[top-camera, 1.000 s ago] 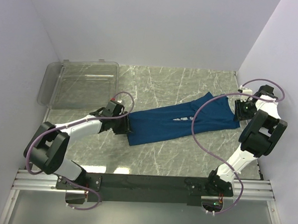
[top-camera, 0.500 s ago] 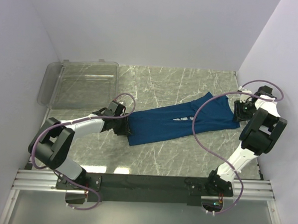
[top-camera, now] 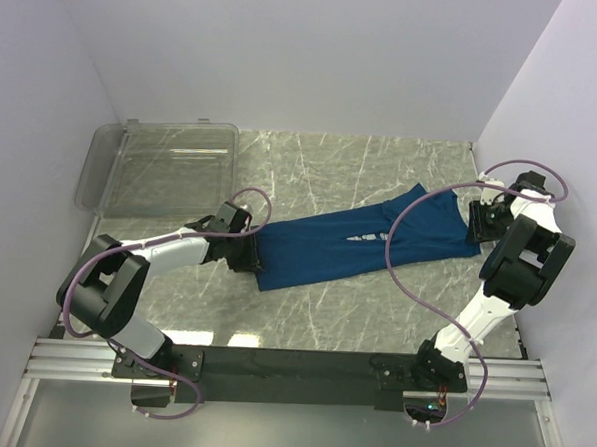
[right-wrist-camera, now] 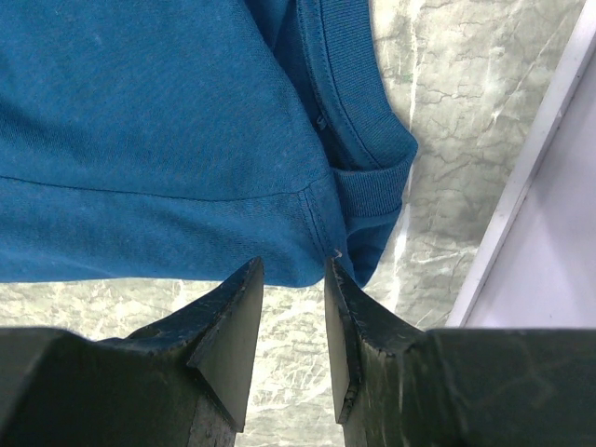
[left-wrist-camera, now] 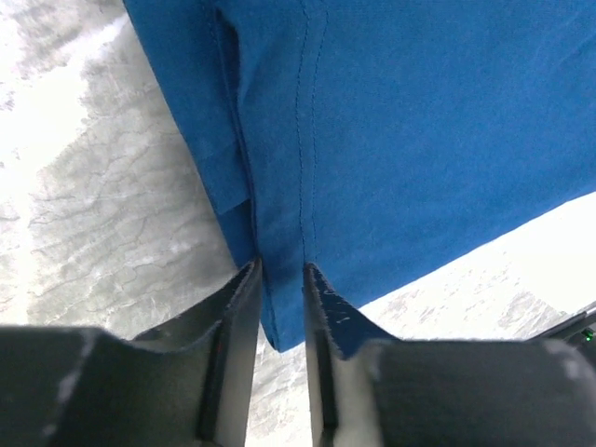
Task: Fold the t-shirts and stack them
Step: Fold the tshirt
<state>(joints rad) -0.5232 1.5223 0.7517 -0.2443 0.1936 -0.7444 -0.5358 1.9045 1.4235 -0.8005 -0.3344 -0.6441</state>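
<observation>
Table (top-camera: 374, 318): marble top, with one garment on it.

Bin (top-camera: 161, 166): clear plastic, upper left of the overhead frame, well apart from the shirt.

Shirt (top-camera: 327, 247): dark blue, lying mid-frame as a long narrow strip that runs from lower left to right. A sliver of pale print (top-camera: 363, 237) shows mid-strip.

Progress, as judged: the lengthwise fold looks done. The crosswise folds are not yet made. No stack exists, and no second shirt is in view.

Left gripper (top-camera: 247, 249): at the strip's left end. Its wrist view shows the fingers drawn close, with the cloth edge running down between them. It is closing on the shirt.

Right gripper (top-camera: 476, 225): at the strip's right end, near the wall. The jaws stand slightly apart and the shirt's edge just reaches between the tips. The cloth is not clamped yet.

Views compared:
- The overhead view gives the full layout, but the wrists hide both contact points.
- The left wrist view alone shows the stitched seam (left-wrist-camera: 307, 140) and doubled layers at frame left.
- The right wrist view alone shows the ribbed collar (right-wrist-camera: 358, 102) and identifies that end as the neck.
</observation>
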